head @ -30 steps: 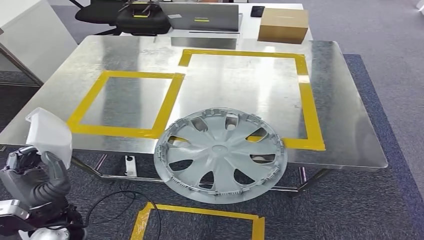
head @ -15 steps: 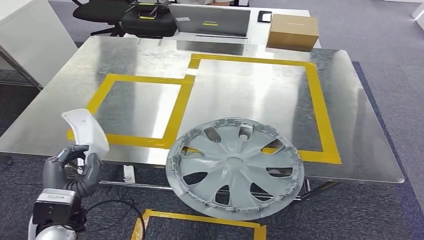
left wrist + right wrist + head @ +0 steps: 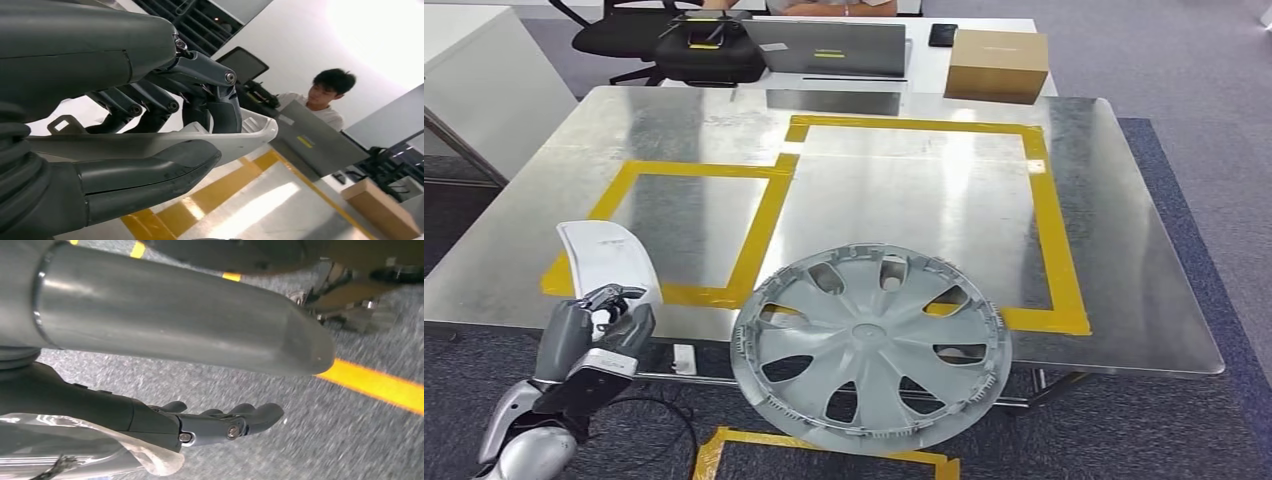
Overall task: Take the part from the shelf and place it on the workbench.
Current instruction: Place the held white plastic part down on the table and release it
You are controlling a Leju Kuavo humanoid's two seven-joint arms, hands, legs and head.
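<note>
White curved part (image 3: 607, 258) sits in your left hand (image 3: 596, 330), raised in front of the workbench's near left corner and overlapping its near edge by the smaller taped square (image 3: 686, 225) in the head view. You hold it there, I judge, because that square is a likely drop spot and the part has yet to come down onto the metal top. In the left wrist view the thumb (image 3: 150, 170) runs under the part (image 3: 210, 137) while the darker fingers (image 3: 220, 107) close over its upper side, so the grip is a clamp across the thin shell, with the far end sticking out free beyond the hand. The forearm comes up from below, wrist angled so the part stands nearly upright and leans a little to the left.

Your right hand (image 3: 220, 422) hangs low over the grey carpet, fingers loosely curled and holding nothing, near a strip of yellow floor tape (image 3: 380, 385).

A grey hubcap (image 3: 871, 344) overhangs the near edge of the workbench (image 3: 1124, 260), lying over the near side of the larger taped square (image 3: 1049, 225); keep the part away from it as you lower.
</note>
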